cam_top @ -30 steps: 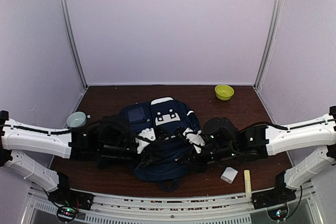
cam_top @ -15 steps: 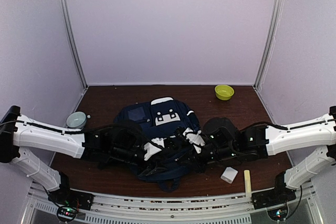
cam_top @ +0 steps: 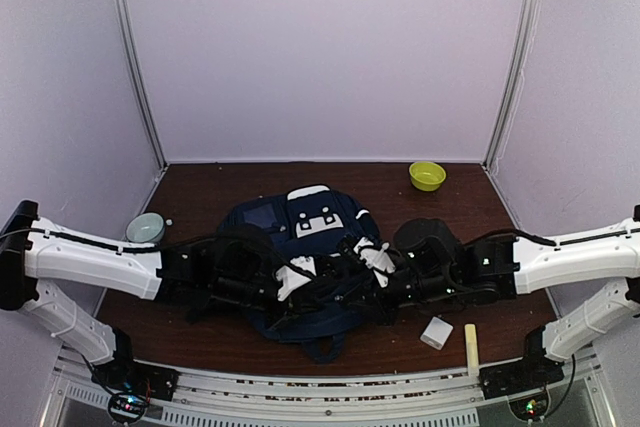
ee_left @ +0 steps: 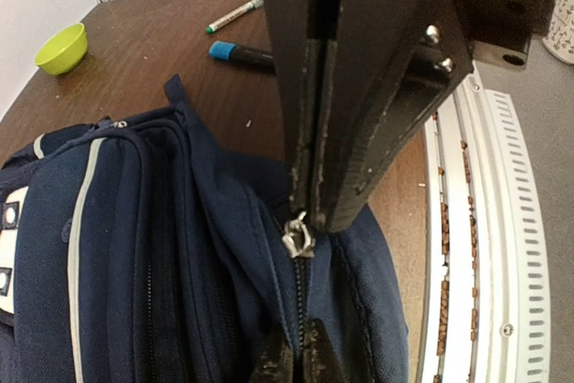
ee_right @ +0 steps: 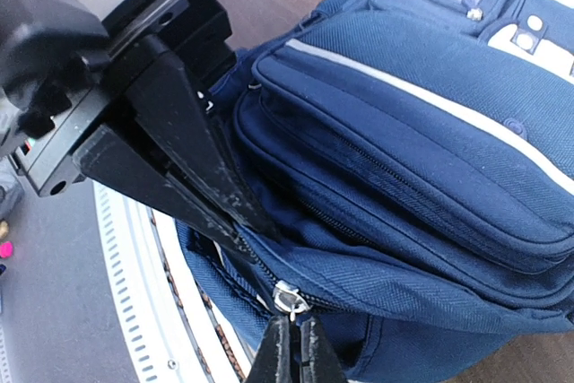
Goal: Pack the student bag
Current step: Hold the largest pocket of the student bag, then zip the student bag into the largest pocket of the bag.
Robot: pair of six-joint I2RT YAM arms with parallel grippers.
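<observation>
Student bag: the large navy-blue fabric backpack with a white stripe (cam_top: 300, 232) lies flat at mid-worktop, between the two arms, its zippered edge towards the near side.
Left claw (ee_left: 296, 367): fully closed, its tips pressed into the bag's zipper seam; a grip on the fabric cannot be told.
Right claw (ee_right: 291, 347): fully closed, its tips right at the small silver metal zipper pull (ee_right: 285, 298); whether it pinches the pull cannot be told.
In the way: the two claws meet tip to tip over the same seam, each filling much of the other's wrist view.
Far right: a yellow-green round bowl (cam_top: 427, 175), well apart from the bag.
Left: a pale blue-grey round bowl (cam_top: 146, 228) behind the left arm.
Near right: a small white box (cam_top: 436, 333) beside a pale yellow stick (cam_top: 470, 345).
Markers: a green-capped white pen (ee_left: 235, 15) and a blue-capped black pen (ee_left: 242, 53) lie on the wood beyond the bag.
Surface: dark brown wooden worktop (cam_top: 220, 187), with a slotted metal rail (cam_top: 320, 392) along its near edge.
Room: plain pale lilac walls (cam_top: 320, 47).
</observation>
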